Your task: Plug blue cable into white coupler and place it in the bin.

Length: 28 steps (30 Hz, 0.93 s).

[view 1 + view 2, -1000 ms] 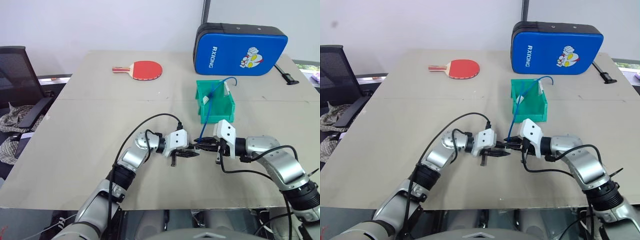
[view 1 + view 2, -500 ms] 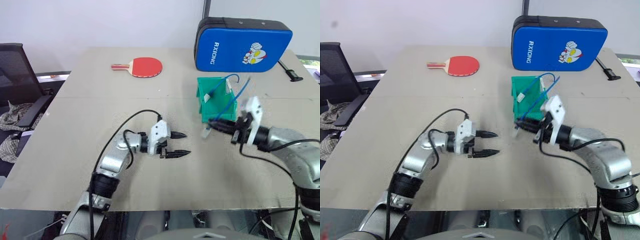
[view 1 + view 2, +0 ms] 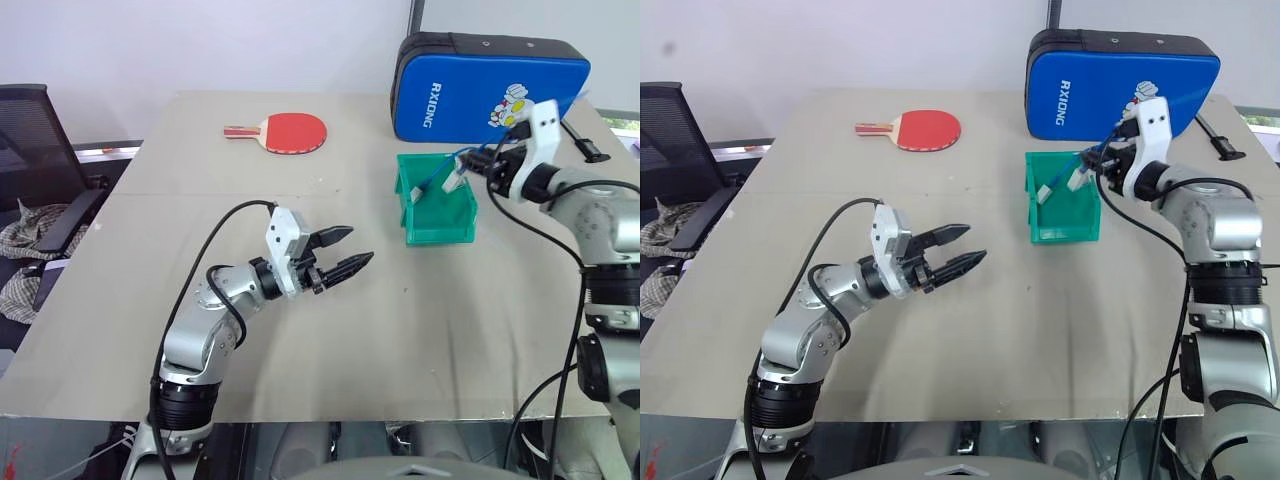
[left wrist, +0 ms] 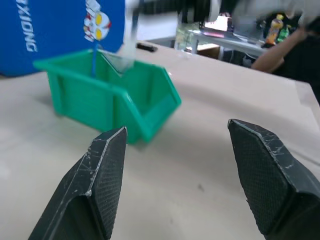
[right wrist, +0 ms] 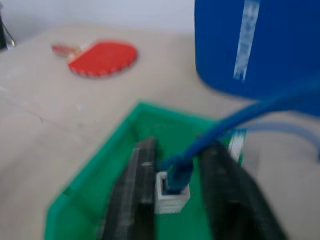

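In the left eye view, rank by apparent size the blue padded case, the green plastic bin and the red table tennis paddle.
1. Blue padded case, clearly largest.
2. Green plastic bin.
3. Red table tennis paddle; longer than the bin but flat, and farther from the camera, so second and third place are unsure.

The blue case standing at the back of the counter carries the white letters "RXIONG", running up its face near one end, beside a cartoon figure. No other text can be read anywhere.
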Available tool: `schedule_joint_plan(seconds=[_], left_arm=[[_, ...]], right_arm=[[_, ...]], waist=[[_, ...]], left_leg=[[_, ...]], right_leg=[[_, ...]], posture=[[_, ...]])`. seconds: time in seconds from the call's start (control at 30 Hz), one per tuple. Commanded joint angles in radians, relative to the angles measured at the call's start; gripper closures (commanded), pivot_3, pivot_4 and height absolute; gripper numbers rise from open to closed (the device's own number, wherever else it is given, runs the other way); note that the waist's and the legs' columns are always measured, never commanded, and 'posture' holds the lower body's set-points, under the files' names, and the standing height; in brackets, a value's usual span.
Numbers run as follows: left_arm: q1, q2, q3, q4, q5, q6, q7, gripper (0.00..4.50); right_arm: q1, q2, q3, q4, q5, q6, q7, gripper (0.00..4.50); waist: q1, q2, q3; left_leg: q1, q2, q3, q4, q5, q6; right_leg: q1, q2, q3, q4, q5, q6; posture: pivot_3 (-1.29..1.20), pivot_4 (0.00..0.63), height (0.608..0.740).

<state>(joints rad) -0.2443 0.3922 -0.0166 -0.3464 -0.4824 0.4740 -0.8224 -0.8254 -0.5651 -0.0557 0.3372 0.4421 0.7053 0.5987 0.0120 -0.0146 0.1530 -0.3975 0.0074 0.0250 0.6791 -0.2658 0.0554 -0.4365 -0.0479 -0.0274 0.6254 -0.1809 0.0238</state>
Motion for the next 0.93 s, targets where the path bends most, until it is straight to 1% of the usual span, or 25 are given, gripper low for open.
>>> schedule_joint_plan(seconds=[0.03, 0.07, 0.1, 0.13, 0.17, 0.27, 0.37, 0.47, 0.5, 0.57, 0.63, 0.73, 0.83, 0.93], left_arm=[[0.0, 0.003, 0.01, -0.082, -0.044, 0.034, 0.038, 1.18], [0.004, 0.006, 0.012, -0.091, -0.048, 0.04, 0.047, 1.18], [0.009, 0.009, 0.013, -0.099, -0.051, 0.047, 0.054, 1.18], [0.013, 0.014, 0.014, -0.105, -0.055, 0.052, 0.059, 1.18], [0.022, 0.019, 0.016, -0.111, -0.055, 0.05, 0.06, 1.18], [0.056, 0.053, 0.017, -0.119, -0.05, 0.055, 0.049, 1.18], [0.09, 0.084, 0.036, -0.11, -0.059, 0.053, 0.038, 1.18], [0.153, 0.143, 0.081, -0.084, -0.062, 0.036, -0.006, 1.18], [0.176, 0.163, 0.101, -0.08, -0.065, 0.032, -0.018, 1.18], [0.211, 0.192, 0.129, -0.077, -0.071, 0.025, -0.037, 1.18], [0.242, 0.225, 0.156, -0.071, -0.075, 0.017, -0.057, 1.18], [0.291, 0.268, 0.19, -0.042, -0.062, -0.017, -0.102, 1.18], [0.329, 0.302, 0.221, -0.015, -0.059, -0.037, -0.133, 1.18], [0.349, 0.32, 0.238, 0.002, -0.064, -0.05, -0.158, 1.18]], right_arm=[[-0.059, -0.013, -0.014, 0.065, -0.027, -0.062, 0.058, 1.53], [-0.057, -0.02, -0.021, 0.06, -0.028, -0.064, 0.067, 1.03], [-0.043, -0.034, -0.03, 0.033, -0.025, -0.061, 0.077, 0.64], [-0.027, -0.047, -0.043, 0.002, -0.018, -0.053, 0.083, 0.08], [0.003, -0.066, -0.063, -0.051, -0.001, -0.041, 0.098, 0.03], [0.155, -0.156, -0.122, -0.264, 0.051, -0.015, 0.165, 0.03], [0.367, -0.229, -0.207, -0.483, 0.076, -0.057, 0.214, 0.03], [0.616, -0.242, -0.362, -0.685, 0.112, -0.062, 0.215, 0.03], [0.703, -0.246, -0.401, -0.726, 0.087, -0.103, 0.227, 0.03], [0.841, -0.249, -0.455, -0.77, 0.051, -0.171, 0.263, 0.03], [0.977, -0.246, -0.515, -0.806, 0.055, -0.195, 0.305, 0.03], [1.122, -0.215, -0.576, -0.817, -0.007, -0.287, 0.299, 0.03], [1.232, -0.187, -0.616, -0.837, -0.015, -0.327, 0.314, 0.03], [1.281, -0.174, -0.627, -0.838, -0.02, -0.349, 0.309, 0.03]], waist=[[0.001, 0.001, 0.001], [0.001, 0.001, 0.001], [0.001, 0.001, 0.001], [0.001, 0.001, 0.001], [0.002, 0.001, 0.001], [0.009, 0.001, 0.001], [0.008, 0.001, 0.002], [0.002, 0.001, 0.002], [-0.001, 0.002, 0.002], [0.0, 0.002, 0.002], [0.0, 0.002, 0.003], [0.001, 0.002, 0.003], [0.0, 0.002, 0.003], [0.001, 0.002, 0.003]], left_leg=[[0.0, 0.0, 0.0, 0.0, 0.0, 0.0], [-0.001, 0.0, 0.0, -0.001, 0.0, 0.0], [-0.001, 0.0, 0.0, -0.001, 0.0, 0.0], [-0.001, 0.0, 0.0, -0.001, 0.0, 0.0], [-0.001, 0.0, 0.0, -0.001, 0.0, 0.0], [-0.003, 0.0, -0.003, -0.002, 0.0, 0.0], [-0.002, -0.001, -0.003, -0.004, -0.001, 0.001], [-0.001, -0.001, -0.002, -0.004, -0.001, 0.001], [0.0, 0.0, -0.001, -0.004, -0.001, 0.001], [0.001, 0.0, 0.0, -0.005, -0.001, 0.001], [0.002, 0.0, 0.0, -0.005, -0.001, 0.001], [0.004, 0.001, 0.001, -0.004, -0.001, 0.001], [0.004, 0.001, 0.002, -0.004, -0.001, 0.0], [0.004, 0.001, 0.002, -0.004, -0.001, 0.0]], right_leg=[[0.0, 0.0, 0.0, 0.0, 0.0, 0.001], [0.0, 0.0, 0.0, 0.0, 0.0, 0.001], [-0.001, 0.0, 0.0, 0.0, 0.0, 0.001], [-0.001, 0.0, 0.0, 0.0, 0.0, 0.001], [-0.001, 0.0, 0.0, 0.0, 0.0, 0.001], [-0.001, -0.001, -0.001, -0.001, 0.0, 0.002], [-0.001, -0.002, -0.002, -0.003, -0.001, 0.003], [-0.001, -0.001, -0.001, -0.003, -0.002, 0.003], [-0.001, -0.001, 0.0, -0.002, -0.003, 0.004], [-0.001, 0.0, 0.001, -0.002, -0.006, 0.004], [-0.001, 0.0, 0.001, -0.001, -0.006, 0.003], [0.0, -0.001, 0.001, -0.001, -0.006, 0.003], [0.0, -0.004, 0.001, -0.001, -0.006, 0.003], [-0.001, -0.006, 0.001, -0.001, -0.006, 0.003]], posture=[[0.0, 0.15, 0.731], [0.0, 0.15, 0.731], [0.0, 0.15, 0.731], [0.0, 0.15, 0.731], [0.0, 0.15, 0.731], [0.0, 0.15, 0.731], [0.0, 0.15, 0.731], [0.0, 0.15, 0.731], [0.0, 0.15, 0.731], [0.0, 0.15, 0.731], [0.0, 0.15, 0.731], [0.0, 0.15, 0.731], [0.0, 0.15, 0.731], [0.0, 0.15, 0.731]])
